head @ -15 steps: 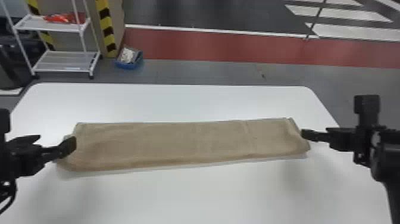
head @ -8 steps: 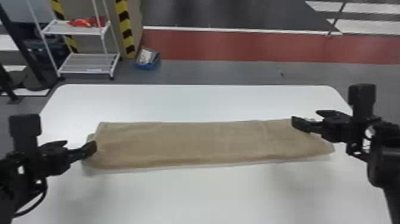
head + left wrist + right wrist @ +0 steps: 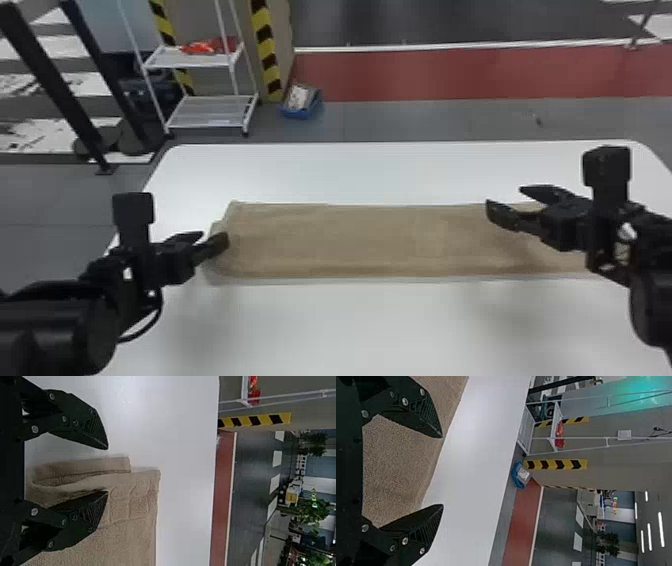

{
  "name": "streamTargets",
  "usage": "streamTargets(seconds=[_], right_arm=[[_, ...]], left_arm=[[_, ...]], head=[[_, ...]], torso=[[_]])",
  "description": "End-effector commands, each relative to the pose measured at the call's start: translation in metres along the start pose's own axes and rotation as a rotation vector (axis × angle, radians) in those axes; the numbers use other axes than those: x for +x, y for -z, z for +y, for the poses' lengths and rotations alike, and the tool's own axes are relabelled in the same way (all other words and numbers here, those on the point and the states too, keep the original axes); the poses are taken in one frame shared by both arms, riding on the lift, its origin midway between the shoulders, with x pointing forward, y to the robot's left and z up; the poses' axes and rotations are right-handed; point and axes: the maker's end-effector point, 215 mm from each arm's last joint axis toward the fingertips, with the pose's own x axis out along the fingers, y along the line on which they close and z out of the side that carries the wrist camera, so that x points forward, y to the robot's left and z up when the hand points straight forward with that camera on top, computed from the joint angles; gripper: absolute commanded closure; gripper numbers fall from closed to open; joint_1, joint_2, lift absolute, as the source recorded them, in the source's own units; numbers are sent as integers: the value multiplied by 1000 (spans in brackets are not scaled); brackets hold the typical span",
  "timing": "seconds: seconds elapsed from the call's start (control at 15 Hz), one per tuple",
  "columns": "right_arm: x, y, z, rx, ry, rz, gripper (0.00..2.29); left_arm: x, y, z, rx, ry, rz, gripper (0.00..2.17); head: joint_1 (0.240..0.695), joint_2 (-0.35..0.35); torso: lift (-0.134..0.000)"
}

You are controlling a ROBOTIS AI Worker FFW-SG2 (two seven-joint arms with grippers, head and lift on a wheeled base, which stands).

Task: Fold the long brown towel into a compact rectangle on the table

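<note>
Head view is showing the brown towel (image 3: 350, 240) lying parallel to the far edge of the desk (image 3: 375, 172). My left hand (image 3: 107, 470) is standing partly open, my right hand (image 3: 442, 471) wider, both holding nothing. I am judging it light, limp, best pinched by its left end.

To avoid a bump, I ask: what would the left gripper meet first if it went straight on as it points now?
Most likely the towel: the left gripper points inward at its left end. Its height is unclear, so it might pass just above.
</note>
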Motion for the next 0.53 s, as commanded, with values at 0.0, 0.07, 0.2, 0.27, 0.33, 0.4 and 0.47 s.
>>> streamTargets(seconds=[0.0,0.07,0.2,0.27,0.33,0.4,0.47], right_arm=[[5,3,6,-3,-10,10,313],[6,5,5,0,-11,14,309],[8,6,7,-1,-14,18,299],[8,7,8,-2,-17,20,299],[10,9,11,-1,-22,24,299],[11,11,13,0,-26,28,299],[14,12,18,-6,-36,30,299]], left_arm=[[-2,-7,-4,-3,3,-17,559],[-2,-8,-5,-5,6,-19,508],[3,-12,-11,3,15,-19,508],[6,-7,-12,9,13,-8,508],[10,-3,-11,12,10,4,512],[13,1,-13,16,13,15,512],[14,1,-13,32,8,16,512]], head=[[695,108],[695,111],[695,112],[695,110],[695,109],[695,108],[695,107]], torso=[[-124],[-124],[-124],[-124],[-124],[-124],[-124]])
